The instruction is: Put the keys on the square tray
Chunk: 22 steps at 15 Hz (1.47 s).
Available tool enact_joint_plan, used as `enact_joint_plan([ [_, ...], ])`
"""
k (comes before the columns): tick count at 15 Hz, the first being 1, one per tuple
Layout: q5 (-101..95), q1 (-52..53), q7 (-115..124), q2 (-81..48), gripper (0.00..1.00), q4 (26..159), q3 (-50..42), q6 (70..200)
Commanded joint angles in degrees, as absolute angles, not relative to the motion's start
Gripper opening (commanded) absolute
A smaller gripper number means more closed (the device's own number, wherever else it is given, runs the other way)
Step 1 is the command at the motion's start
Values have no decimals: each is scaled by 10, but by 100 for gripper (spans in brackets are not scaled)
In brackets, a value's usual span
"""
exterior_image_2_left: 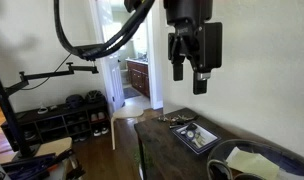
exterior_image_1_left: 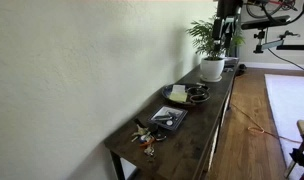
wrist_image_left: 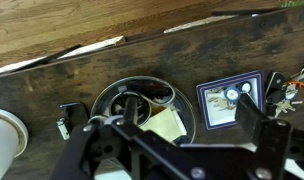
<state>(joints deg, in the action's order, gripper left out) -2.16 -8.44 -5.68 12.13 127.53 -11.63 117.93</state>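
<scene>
The keys (exterior_image_1_left: 144,137), a small bunch with orange-red tags, lie on the dark table near its end, just beyond the square tray (exterior_image_1_left: 170,118). Both also show in an exterior view, keys (exterior_image_2_left: 172,118) and tray (exterior_image_2_left: 195,136). In the wrist view the tray (wrist_image_left: 230,100), dark-rimmed with a pale inside, sits right of centre, and the keys (wrist_image_left: 288,92) lie at the right edge. My gripper (exterior_image_2_left: 189,68) hangs high above the table, open and empty. In the wrist view its fingers (wrist_image_left: 177,128) straddle the round plate and the tray, far from the keys.
A round dark plate (wrist_image_left: 142,110) with a pale item and a coiled dark strap or cable lies beside the tray. A potted plant in a white pot (exterior_image_1_left: 212,66) stands further along. A small dark object (wrist_image_left: 64,121) lies near the pot. The table runs along a wall.
</scene>
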Motion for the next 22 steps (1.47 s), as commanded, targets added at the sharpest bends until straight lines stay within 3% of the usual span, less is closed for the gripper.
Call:
enact_joint_plan([
  [1,-21,-89,-58,121,100,1274,-112,1178],
  [22,-30,-62,50,44,100,1300,-45,1305],
])
